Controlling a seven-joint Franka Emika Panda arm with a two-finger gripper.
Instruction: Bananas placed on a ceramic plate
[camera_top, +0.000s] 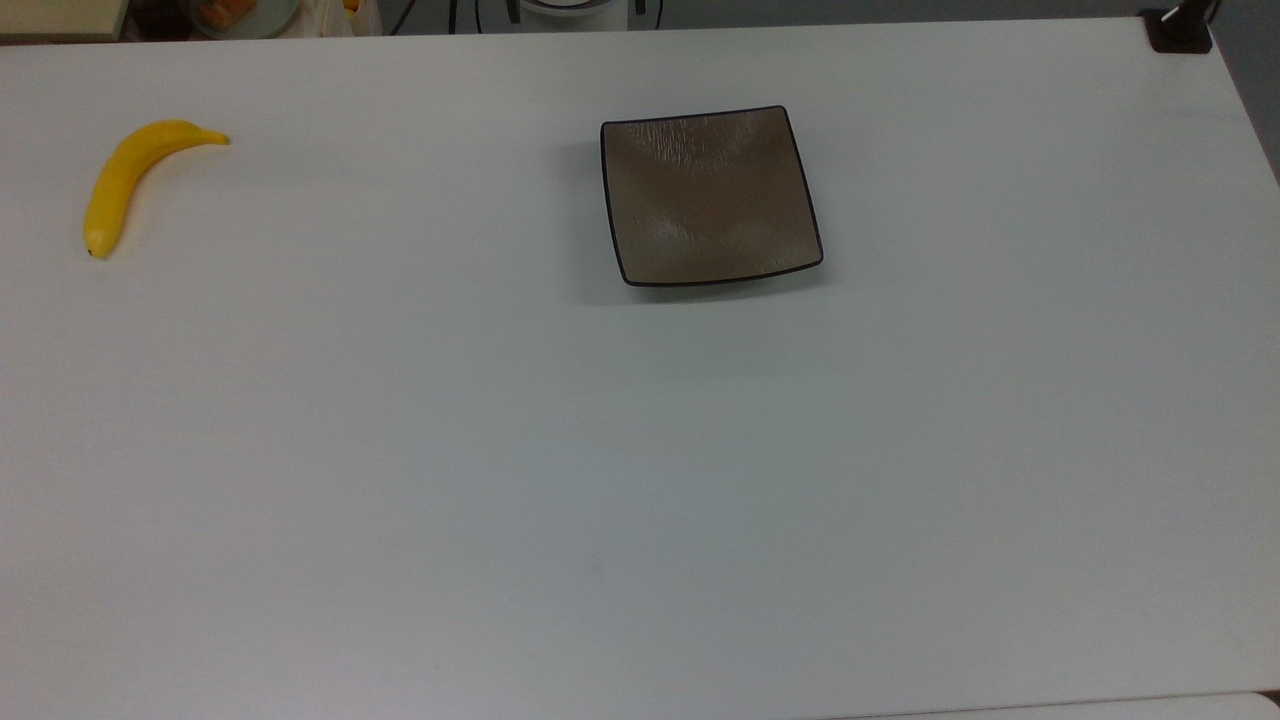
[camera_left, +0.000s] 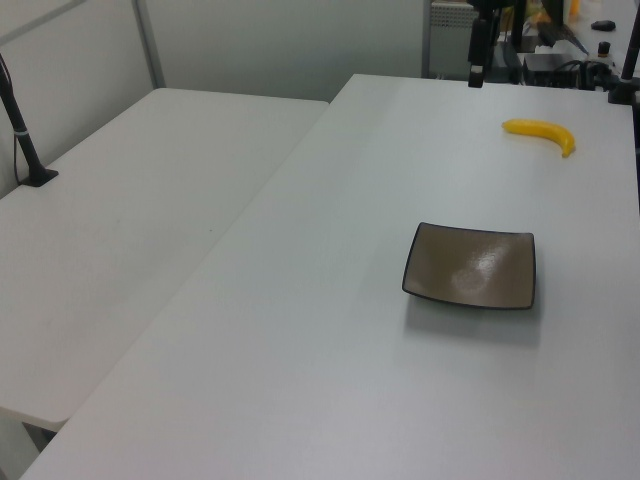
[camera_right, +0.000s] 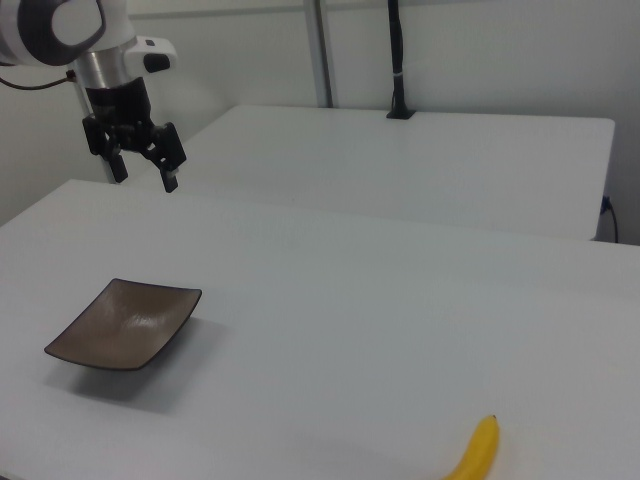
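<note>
Nothing grasped yet: gripper (camera_right: 143, 170) raised above the bench (camera_top: 640, 480), jaws spread and empty. Banana (camera_top: 125, 180) lying flat, well apart from the ceramic plate (camera_top: 708, 197), near the top view's left edge. Plate bare, ready for receiving.

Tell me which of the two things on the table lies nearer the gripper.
The ceramic plate: it lies below the open gripper in the right view, while the banana lies far off toward the right view's lower right.

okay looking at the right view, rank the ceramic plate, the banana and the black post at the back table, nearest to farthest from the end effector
1. The ceramic plate, below the end effector, on the right view's left.
2. The banana, at the bottom right.
3. The black post, behind, farthest.
</note>
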